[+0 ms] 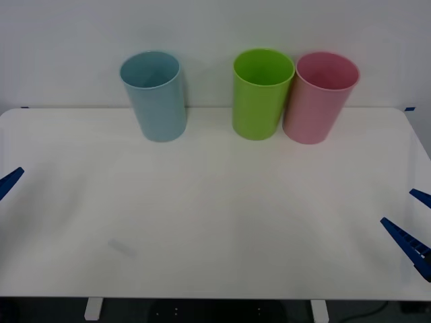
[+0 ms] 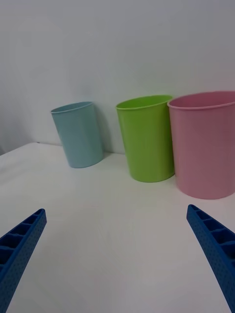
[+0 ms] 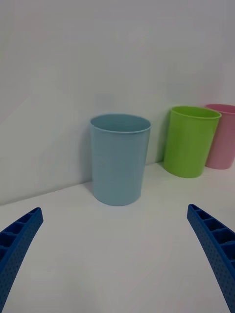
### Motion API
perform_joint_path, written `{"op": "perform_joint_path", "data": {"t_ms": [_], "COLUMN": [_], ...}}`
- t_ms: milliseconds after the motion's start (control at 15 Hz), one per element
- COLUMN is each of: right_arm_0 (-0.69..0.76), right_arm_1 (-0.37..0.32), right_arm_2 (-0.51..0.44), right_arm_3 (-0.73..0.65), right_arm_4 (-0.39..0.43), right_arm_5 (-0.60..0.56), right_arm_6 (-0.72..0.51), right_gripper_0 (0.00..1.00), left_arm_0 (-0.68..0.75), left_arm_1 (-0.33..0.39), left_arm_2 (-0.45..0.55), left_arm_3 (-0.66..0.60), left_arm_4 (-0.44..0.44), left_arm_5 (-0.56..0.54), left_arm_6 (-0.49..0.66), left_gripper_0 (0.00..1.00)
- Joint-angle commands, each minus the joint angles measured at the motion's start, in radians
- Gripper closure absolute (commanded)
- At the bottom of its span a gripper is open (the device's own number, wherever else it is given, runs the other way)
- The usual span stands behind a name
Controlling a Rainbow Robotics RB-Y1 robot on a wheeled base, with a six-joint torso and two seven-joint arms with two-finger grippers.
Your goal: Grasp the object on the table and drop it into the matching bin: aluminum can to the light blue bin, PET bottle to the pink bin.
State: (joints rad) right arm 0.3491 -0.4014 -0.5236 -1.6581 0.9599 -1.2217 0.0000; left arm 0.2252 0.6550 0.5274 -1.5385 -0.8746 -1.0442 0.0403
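The aluminum can and the PET bottle are out of view. The light blue bin (image 1: 156, 97) (image 3: 120, 159) (image 2: 78, 134) stands upright at the back left of the white table (image 1: 215, 215). The pink bin (image 1: 320, 97) (image 2: 205, 144) (image 3: 220, 137) stands at the back right. My left gripper (image 3: 113, 210) is open and holds nothing; it hangs at the table's left edge, facing the light blue bin, with one fingertip (image 1: 10, 180) showing in the front view. At the right edge my right gripper (image 1: 412, 219) (image 2: 116, 210) is open too, nothing in it, facing the bins.
A lime green bin (image 1: 261, 94) (image 2: 146, 139) (image 3: 191, 142) stands right beside the pink one, almost touching it. A white wall runs behind all three bins. A faint smudge (image 1: 122, 247) marks the tabletop at the front left.
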Motion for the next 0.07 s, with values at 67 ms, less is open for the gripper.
{"op": "perform_joint_path", "data": {"t_ms": [67], "right_arm_0": [0.000], "right_arm_1": [0.000], "right_arm_2": [0.000], "right_arm_3": [0.000], "right_arm_4": [0.000], "right_arm_5": [0.000], "right_arm_6": [0.000], "right_gripper_0": [0.00], "left_arm_0": [0.003], "left_arm_1": [0.000], "left_arm_2": [-0.001], "left_arm_3": [0.001], "left_arm_4": [0.000], "left_arm_5": [0.000], "left_arm_6": [0.003], "left_gripper_0": [0.00]}}
